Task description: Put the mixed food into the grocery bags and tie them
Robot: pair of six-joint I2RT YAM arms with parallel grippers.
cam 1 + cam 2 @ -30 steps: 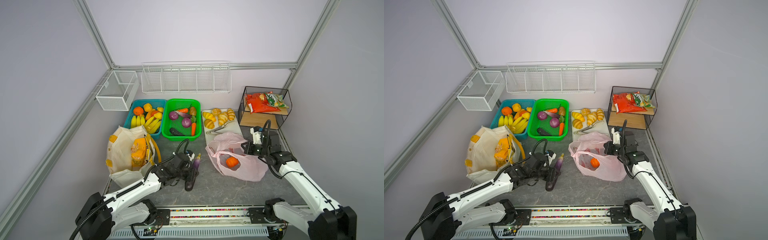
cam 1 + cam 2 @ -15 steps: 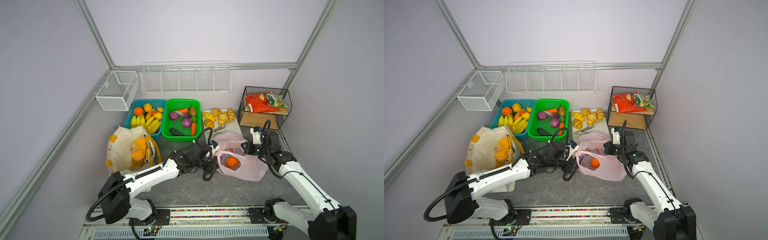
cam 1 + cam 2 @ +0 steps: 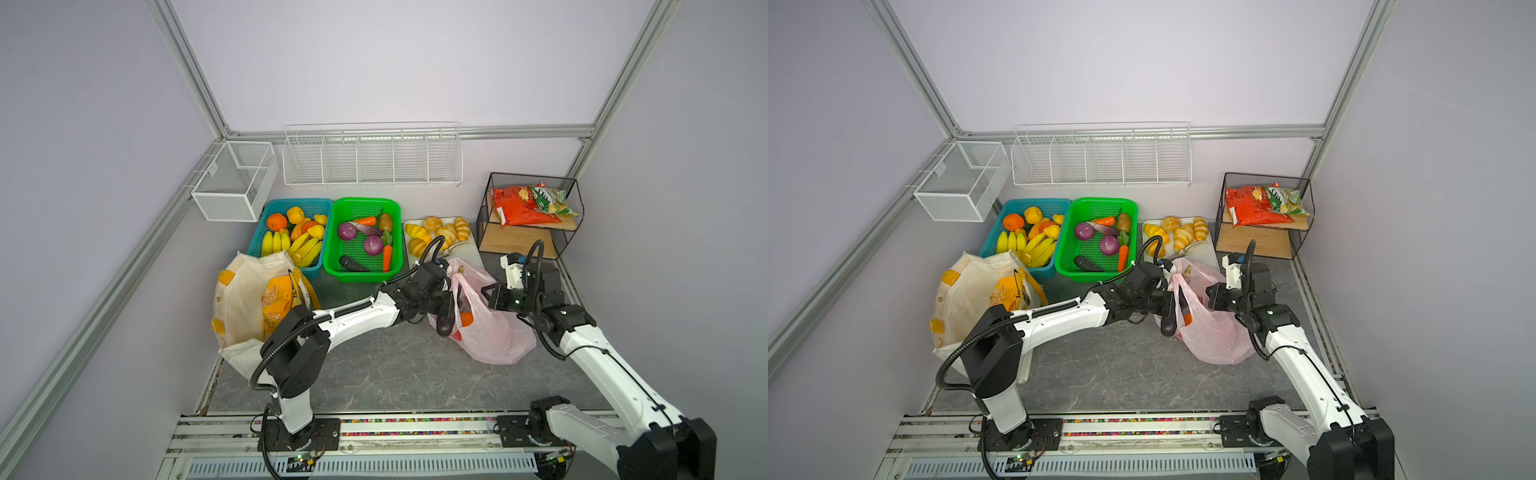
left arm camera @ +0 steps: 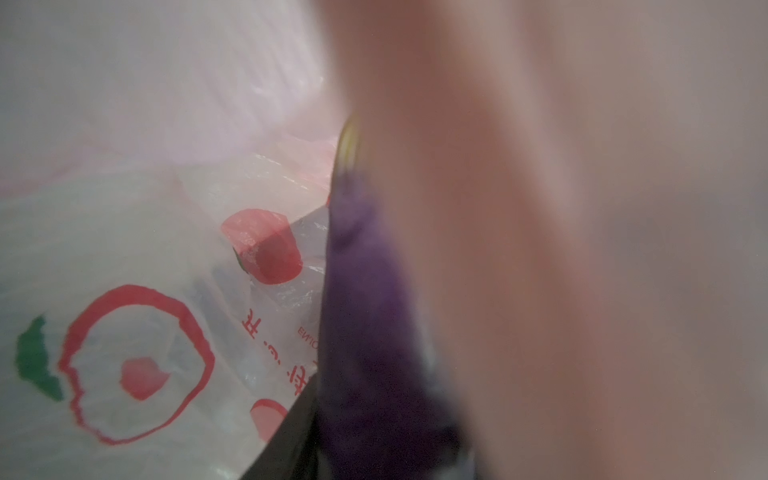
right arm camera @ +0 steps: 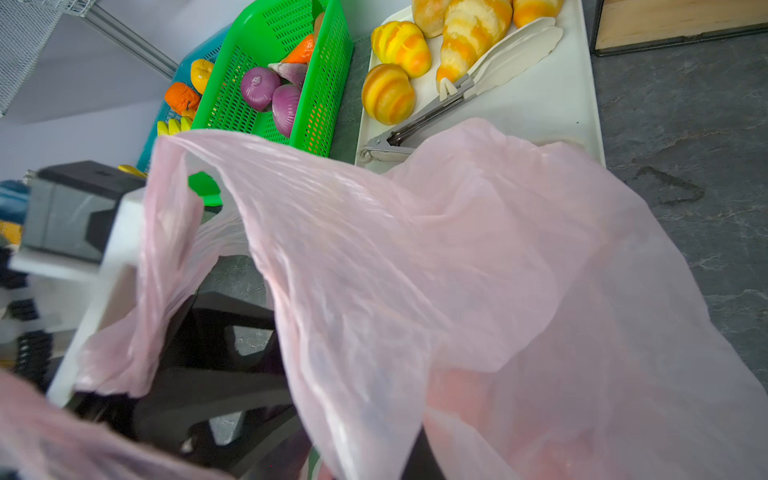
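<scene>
The plastic bag (image 3: 496, 336) is a translucent pale pink; its film carries red apple outlines, a green leaf and red lettering. The eggplant (image 4: 365, 332) is dark purple with a yellowish-green tip. An orange pumpkin (image 3: 466, 319) shows through the pink. The canvas tote (image 3: 239, 291) is cream with yellow-orange patches, around an orange snack packet (image 3: 276, 299). Purple onions (image 3: 347, 230) lie in a bright green basket (image 3: 361, 202), yellow bananas (image 3: 305, 251) in a teal basket (image 3: 299, 203). The croissants (image 5: 388, 93) are golden with orange stripes on a white tray (image 5: 540, 104). The desk (image 3: 395, 365) is dark grey, veined pale like marble.
</scene>
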